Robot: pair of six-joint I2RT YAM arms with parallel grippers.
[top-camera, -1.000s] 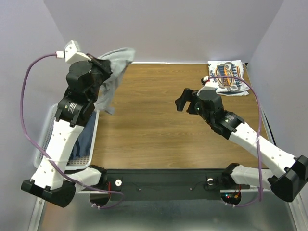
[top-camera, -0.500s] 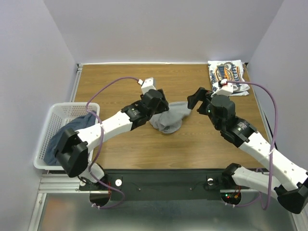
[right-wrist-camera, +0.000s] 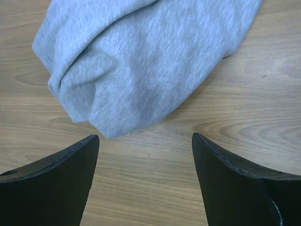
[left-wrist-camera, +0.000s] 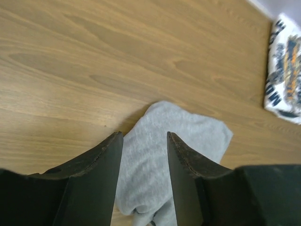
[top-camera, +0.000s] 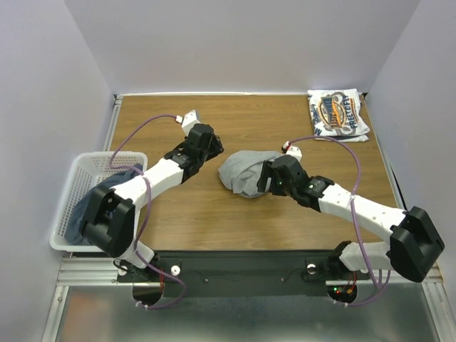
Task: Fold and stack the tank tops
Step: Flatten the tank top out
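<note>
L claw [top-camera: 214, 147] is released: fingers apart w/ nothing between them. It sits at approx 10 o'clock of the grey tank top [left-wrist-camera: 181, 136], which shows thru the gap in the left wrist view, lower down, not pinched. R claw [right-wrist-camera: 145, 137] is also spread wide & empty, just beside the cloth's near edge at approx 4 o'clock of it.

The grey tank top lies as a crumpled lump at the ctr of the wooden table [top-camera: 192, 206], neither spread nor folded. The white printed tank top [top-camera: 338, 114] sits at approx 1 o'clock, far right corner. It looks folded into a flat rectangle, so I judge it done & prob. the base of the stack. The dark blue tank top [top-camera: 122, 178] is bunched in the white basket [top-camera: 80, 187] at 9 o'clock.

So approx 1 of 3 done. The grey one needs flattening, folding & stacking, then the dark one start to finish.
</note>
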